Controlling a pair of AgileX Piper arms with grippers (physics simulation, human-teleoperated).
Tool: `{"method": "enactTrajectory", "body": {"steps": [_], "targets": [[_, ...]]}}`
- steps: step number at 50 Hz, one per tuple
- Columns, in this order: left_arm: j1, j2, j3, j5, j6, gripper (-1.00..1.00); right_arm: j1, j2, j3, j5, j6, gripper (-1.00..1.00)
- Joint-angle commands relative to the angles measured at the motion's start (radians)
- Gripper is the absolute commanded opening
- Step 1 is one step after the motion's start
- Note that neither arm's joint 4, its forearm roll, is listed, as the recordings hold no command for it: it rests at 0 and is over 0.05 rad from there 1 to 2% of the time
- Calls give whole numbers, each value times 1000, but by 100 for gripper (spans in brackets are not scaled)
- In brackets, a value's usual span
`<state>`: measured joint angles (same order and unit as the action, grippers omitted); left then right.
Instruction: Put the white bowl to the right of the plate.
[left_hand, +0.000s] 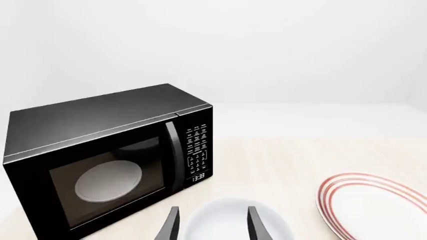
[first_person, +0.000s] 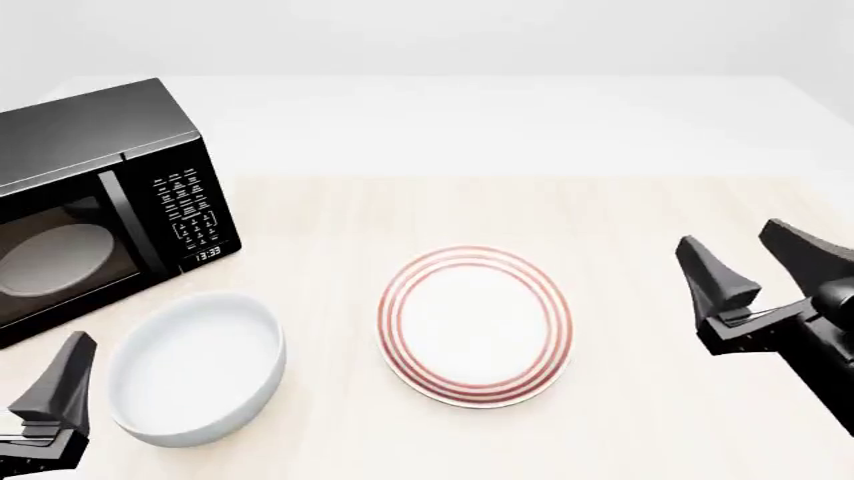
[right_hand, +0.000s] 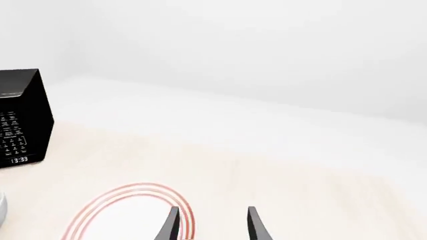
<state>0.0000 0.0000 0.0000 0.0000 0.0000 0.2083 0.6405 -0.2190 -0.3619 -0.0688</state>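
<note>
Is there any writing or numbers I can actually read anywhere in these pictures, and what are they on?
"13:33": the clock display on the microwave, low on its keypad panel.
The small white keypad button labels above it: too small and blurred to read.
The plate has only red rings, no text.
The bowl is plain, with no marks.
</note>
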Motion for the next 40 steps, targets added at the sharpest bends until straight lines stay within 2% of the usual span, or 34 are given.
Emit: {"method": "enactTrajectory", "body": {"steps": [1,2,5,14,20,25,32,40], "targets": [[0,0,0,0,0,100,108,317,-196,-75,-29,100],[0,0,0,0,0,100,130,371,-239,-72,-12,100],[0,0,0,0,0,100,164,463,-307,-62,-10,100],[0,0,0,0,0,100,255,639,-523,13,20,100],[0,0,0,0,0,100,312,716,-636,72,-4,100],[0,0,0,0,0,100,349,748,-708,117,1,100],[0,0,0,0,0,100,403,813,-801,179,-37,100],[0,0,0,0,0,100,464,894,-898,235,-38,100]]}}
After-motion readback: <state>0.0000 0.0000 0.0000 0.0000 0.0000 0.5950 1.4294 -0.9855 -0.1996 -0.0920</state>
